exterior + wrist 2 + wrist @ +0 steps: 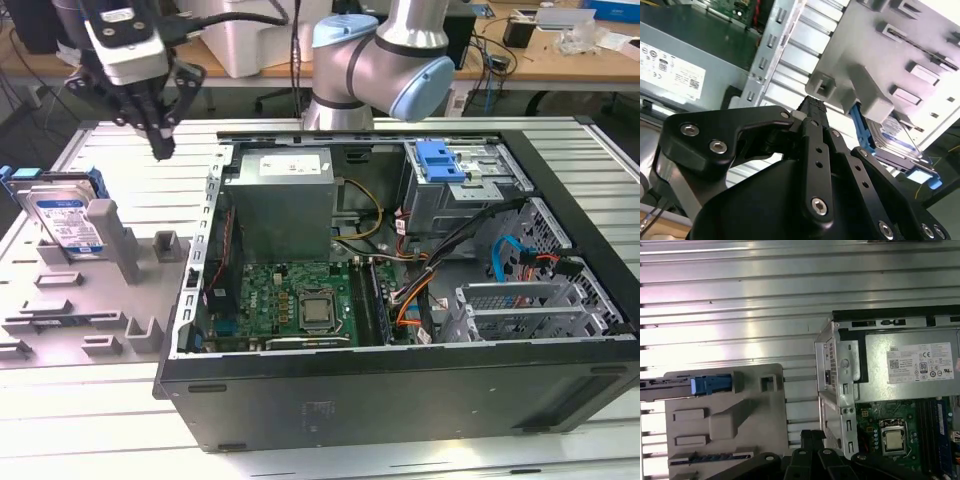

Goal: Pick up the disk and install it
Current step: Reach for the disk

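Observation:
The disk (62, 218), a silver drive with a blue-and-white label in a blue carrier, stands on edge in a slot of the grey fixture plate (100, 300) at the exterior view's left. My gripper (160, 150) hangs above the plate's far end, to the right of the disk and apart from it, fingers shut with nothing between them. In the second wrist view the black fingertips (812, 107) point toward the plate, and the disk (890, 137) lies beyond them. The first wrist view has the disk (710, 384) edge-on.
An open computer case (400, 380) fills the middle and right, with a grey power supply (280, 200), a motherboard (300, 300) and a drive bay holding a blue bracket (440, 160). The arm's base (400, 60) stands behind the case. Ribbed metal table (90, 420) surrounds everything.

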Robot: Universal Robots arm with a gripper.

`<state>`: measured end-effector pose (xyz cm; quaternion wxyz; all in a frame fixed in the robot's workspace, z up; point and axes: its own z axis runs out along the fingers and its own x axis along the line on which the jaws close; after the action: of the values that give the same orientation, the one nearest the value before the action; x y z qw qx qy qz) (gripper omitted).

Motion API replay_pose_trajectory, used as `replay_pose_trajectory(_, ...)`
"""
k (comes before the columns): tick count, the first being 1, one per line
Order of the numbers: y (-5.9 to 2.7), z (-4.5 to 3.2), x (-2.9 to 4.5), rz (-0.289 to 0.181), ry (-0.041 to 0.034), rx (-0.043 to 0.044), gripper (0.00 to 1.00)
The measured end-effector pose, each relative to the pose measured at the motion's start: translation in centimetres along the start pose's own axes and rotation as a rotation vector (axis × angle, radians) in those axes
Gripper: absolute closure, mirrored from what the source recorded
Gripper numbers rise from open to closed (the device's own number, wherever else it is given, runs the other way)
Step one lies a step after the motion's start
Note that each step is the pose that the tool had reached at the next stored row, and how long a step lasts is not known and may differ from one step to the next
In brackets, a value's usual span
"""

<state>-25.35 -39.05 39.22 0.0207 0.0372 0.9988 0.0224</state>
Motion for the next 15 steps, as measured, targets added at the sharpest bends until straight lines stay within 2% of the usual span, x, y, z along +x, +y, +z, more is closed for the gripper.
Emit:
replay_pose_trajectory(1, -0.02, -0.03, 0.74, 0.0, -0.001, 0.0, 0.89)
replay_pose_trajectory(8, -0.11, -0.11, 3.68, 0.0, -0.0058, -0.0003, 0.89)
replay_pose_trajectory(11, -0.15, -0.16, 5.32, 0.0, -0.0079, -0.0005, 0.89)
replay_pose_trajectory(15, -0.18, -0.2, 6.69, 0.0, -0.0095, -0.0007, 0.89)
